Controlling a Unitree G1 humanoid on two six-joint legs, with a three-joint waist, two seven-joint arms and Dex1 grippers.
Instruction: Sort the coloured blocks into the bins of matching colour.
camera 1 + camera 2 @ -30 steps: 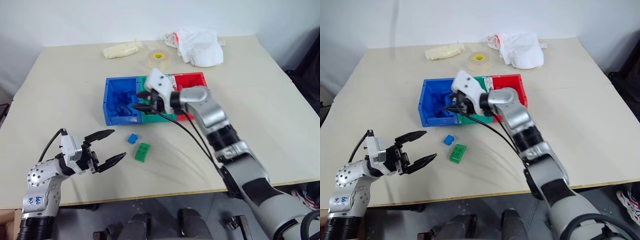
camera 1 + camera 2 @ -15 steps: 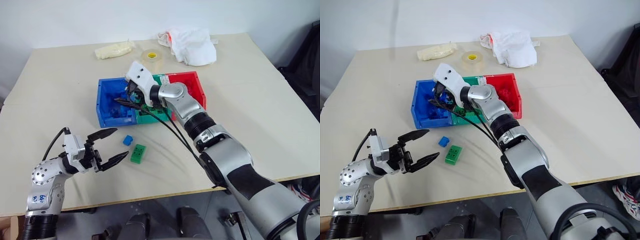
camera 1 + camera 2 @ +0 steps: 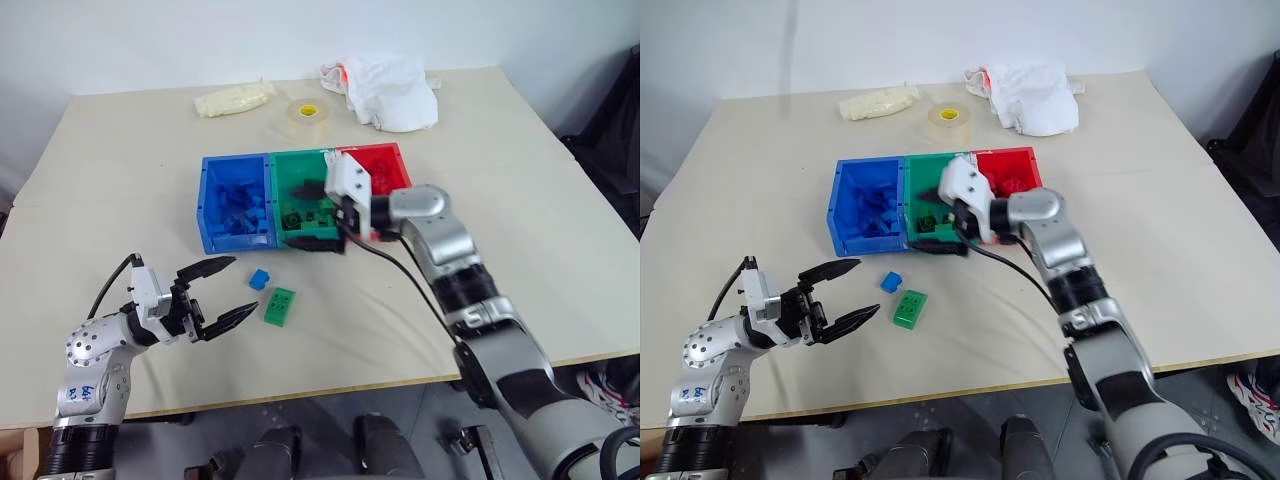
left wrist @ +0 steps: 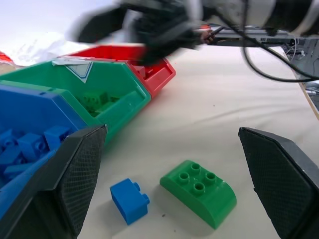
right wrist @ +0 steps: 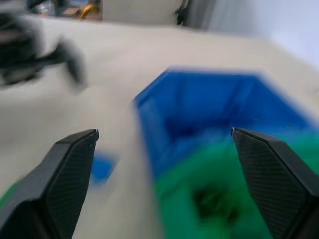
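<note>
Three joined bins stand mid-table: the blue bin (image 3: 207, 190) holds several blue blocks, the green bin (image 3: 297, 163) some green ones, and the red bin (image 3: 397, 156) is partly behind my right arm. A small blue block (image 3: 258, 279) and a larger green block (image 3: 280, 304) lie loose on the table in front of the bins. The left wrist view shows the same blue block (image 4: 128, 200) and green block (image 4: 199, 191). My left gripper (image 3: 222, 290) is open and empty, just left of those two blocks. My right gripper (image 3: 300, 215) is open and empty over the green bin's front.
A clear tape roll (image 3: 305, 112), a pale bag (image 3: 233, 98) and a white cloth with red trim (image 3: 385, 90) lie at the back of the table (image 3: 540, 250). The table's front edge runs close below my left gripper.
My right gripper swung left over the blue bin, opened wide, then drew back right to the green bin's front. The left gripper and loose blocks stayed put. The camera shifted.
</note>
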